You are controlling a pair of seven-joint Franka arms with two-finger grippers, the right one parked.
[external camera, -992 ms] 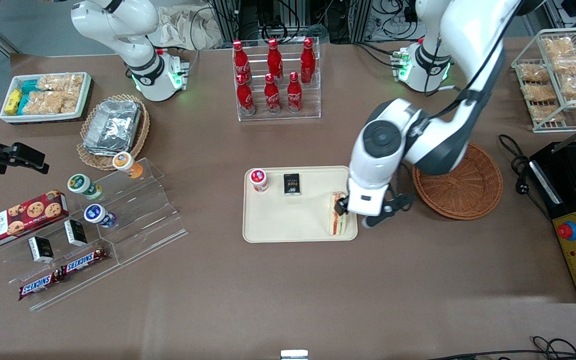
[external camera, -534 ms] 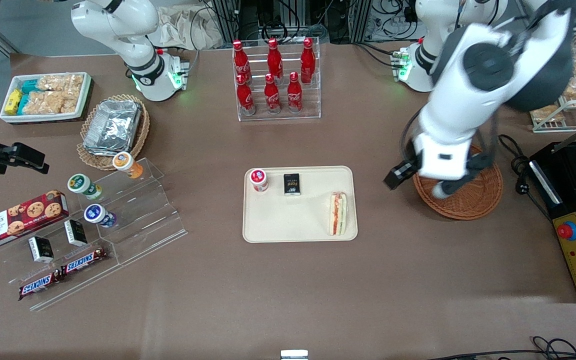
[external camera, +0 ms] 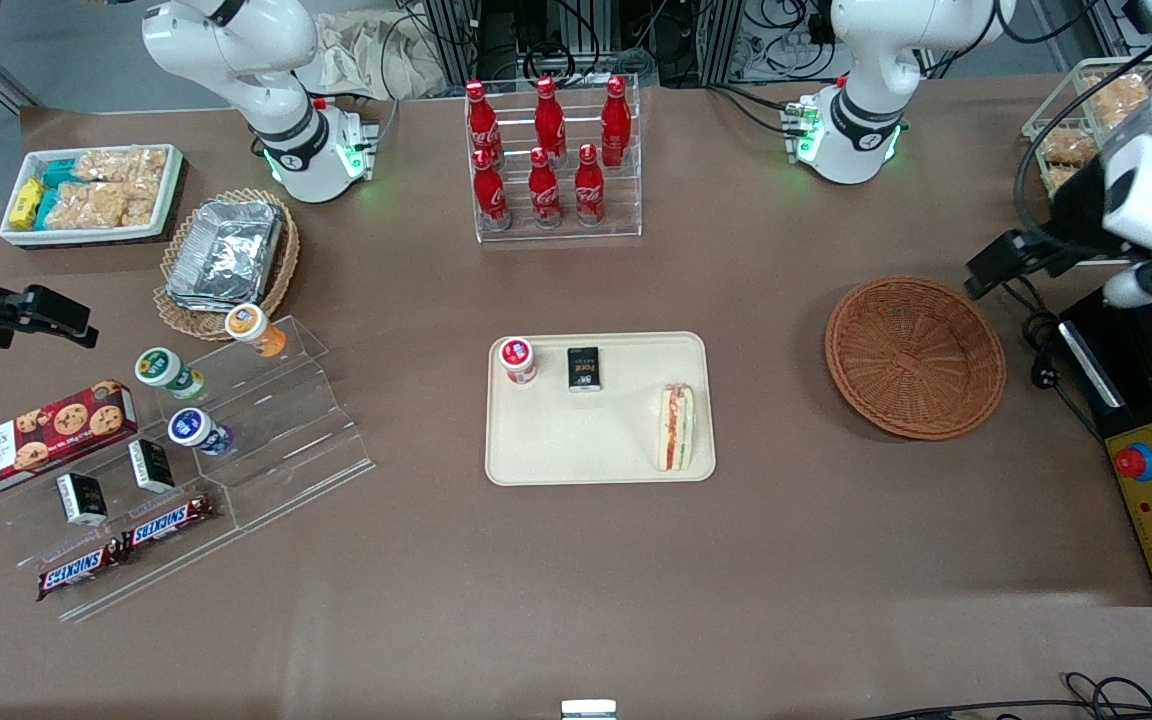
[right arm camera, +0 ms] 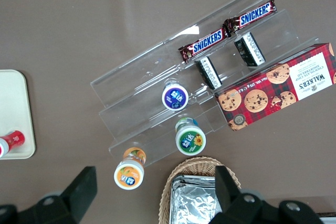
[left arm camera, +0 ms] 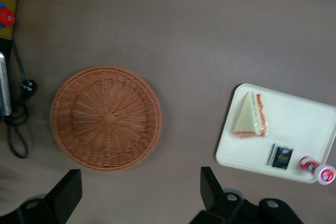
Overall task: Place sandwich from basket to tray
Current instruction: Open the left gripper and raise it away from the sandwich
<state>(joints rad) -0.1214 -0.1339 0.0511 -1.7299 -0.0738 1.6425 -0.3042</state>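
Note:
The sandwich [external camera: 677, 428], a pale wedge with red and green filling, lies on the cream tray [external camera: 596, 445], at the tray edge nearest the basket. It also shows in the left wrist view as the sandwich [left arm camera: 249, 116] on the tray [left arm camera: 307, 127]. The reddish-brown wicker basket [external camera: 914, 357] [left arm camera: 106, 118] holds nothing. My left gripper [external camera: 1066, 270] hangs high at the working arm's end of the table, past the basket and apart from it. In the wrist view the gripper [left arm camera: 139, 195] is open, with only bare table between its fingers.
A red-lidded jar [external camera: 517, 358] and a black packet [external camera: 584, 367] share the tray. A cola bottle rack [external camera: 551, 155] stands farther from the camera. A black machine with a yellow control box [external camera: 1151, 490], a cable [external camera: 1036, 340] and a wire snack rack [external camera: 1116, 150] crowd the working arm's end.
The left arm rose from the sandwich on the tray, swung over the basket, then out to the working arm's end. The sandwich stayed on the tray.

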